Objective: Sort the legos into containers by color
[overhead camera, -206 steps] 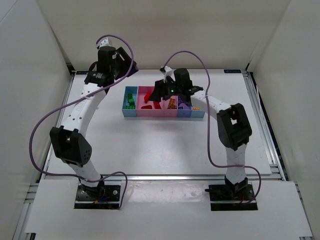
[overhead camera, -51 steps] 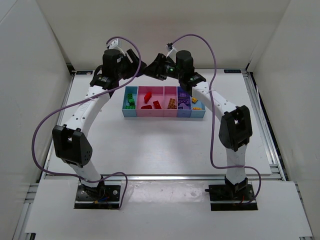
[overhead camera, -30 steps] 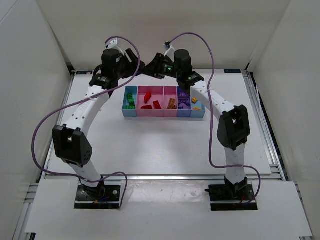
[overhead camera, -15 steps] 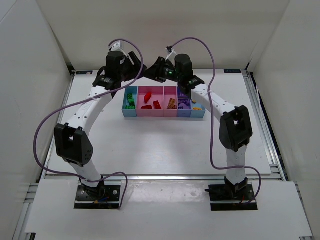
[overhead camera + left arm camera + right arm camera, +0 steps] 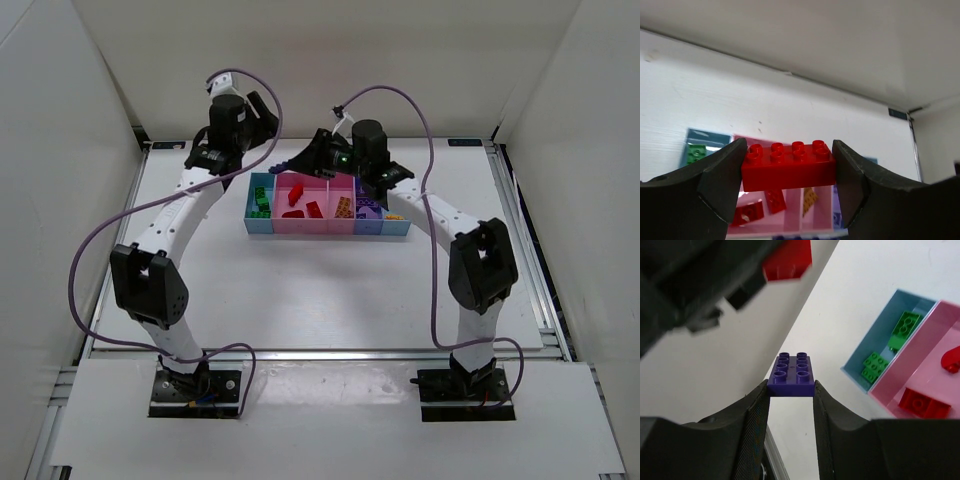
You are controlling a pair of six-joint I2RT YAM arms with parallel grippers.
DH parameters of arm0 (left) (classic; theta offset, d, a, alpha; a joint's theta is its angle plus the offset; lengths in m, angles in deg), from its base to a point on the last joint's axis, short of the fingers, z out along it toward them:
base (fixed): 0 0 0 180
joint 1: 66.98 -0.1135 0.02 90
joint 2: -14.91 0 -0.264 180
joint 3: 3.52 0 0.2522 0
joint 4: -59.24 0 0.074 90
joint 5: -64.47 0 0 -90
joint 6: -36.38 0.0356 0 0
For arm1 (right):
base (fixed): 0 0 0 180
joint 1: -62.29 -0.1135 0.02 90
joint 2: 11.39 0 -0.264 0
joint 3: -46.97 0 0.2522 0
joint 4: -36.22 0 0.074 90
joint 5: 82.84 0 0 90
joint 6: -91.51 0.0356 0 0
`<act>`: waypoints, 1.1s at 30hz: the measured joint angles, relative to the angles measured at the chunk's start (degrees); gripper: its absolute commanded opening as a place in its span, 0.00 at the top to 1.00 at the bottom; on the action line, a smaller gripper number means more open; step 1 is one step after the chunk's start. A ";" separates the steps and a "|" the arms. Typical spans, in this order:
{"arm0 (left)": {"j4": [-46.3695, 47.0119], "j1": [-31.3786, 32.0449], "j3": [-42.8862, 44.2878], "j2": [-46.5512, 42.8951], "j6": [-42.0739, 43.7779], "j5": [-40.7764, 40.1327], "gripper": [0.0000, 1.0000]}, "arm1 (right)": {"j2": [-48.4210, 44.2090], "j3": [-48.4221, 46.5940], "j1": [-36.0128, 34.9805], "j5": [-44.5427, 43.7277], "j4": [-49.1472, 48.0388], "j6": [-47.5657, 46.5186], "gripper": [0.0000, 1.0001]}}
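My left gripper (image 5: 789, 166) is shut on a red lego (image 5: 788, 167), gripping its two short ends, high over the back of the containers (image 5: 326, 230). My right gripper (image 5: 791, 386) is shut on a purple lego (image 5: 792, 369), studs up, just left of the bins' far edge. In the top view the left gripper (image 5: 263, 110) sits behind and above the right gripper (image 5: 303, 163). The bins hold green legos (image 5: 262, 200), red legos (image 5: 300, 206), an orange-yellow one (image 5: 343, 207) and purple ones (image 5: 368, 204).
The right wrist view shows the light blue end bin (image 5: 890, 305) with green bricks (image 5: 905, 324) and the pink bin (image 5: 940, 375) beside it. The left gripper with its red brick (image 5: 787, 260) hangs close above. White walls enclose the table's back and sides.
The two grippers, close together a second ago, have parted: the right one dropped toward the bins' back edge and the left one rose and drew back. Both still hold their bricks.
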 measured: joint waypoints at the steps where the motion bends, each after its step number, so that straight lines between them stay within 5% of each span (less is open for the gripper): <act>1: 0.35 -0.50 0.35 0.17 0.26 -0.92 0.90 | -0.37 0.35 -0.13 0.48 0.46 -0.48 1.00; 8: 1.01 -2.14 1.49 0.74 0.98 -3.04 0.90 | -3.28 3.74 0.42 2.82 1.57 -3.58 1.00; 22: -9.44 -1.07 -5.79 0.70 2.12 9.40 0.90 | -14.53 8.63 12.20 -2.38 18.80 -25.00 1.00; 33: -13.88 0.20 -8.17 4.39 2.58 12.76 0.90 | -15.67 13.22 14.23 -4.04 24.09 -29.92 1.00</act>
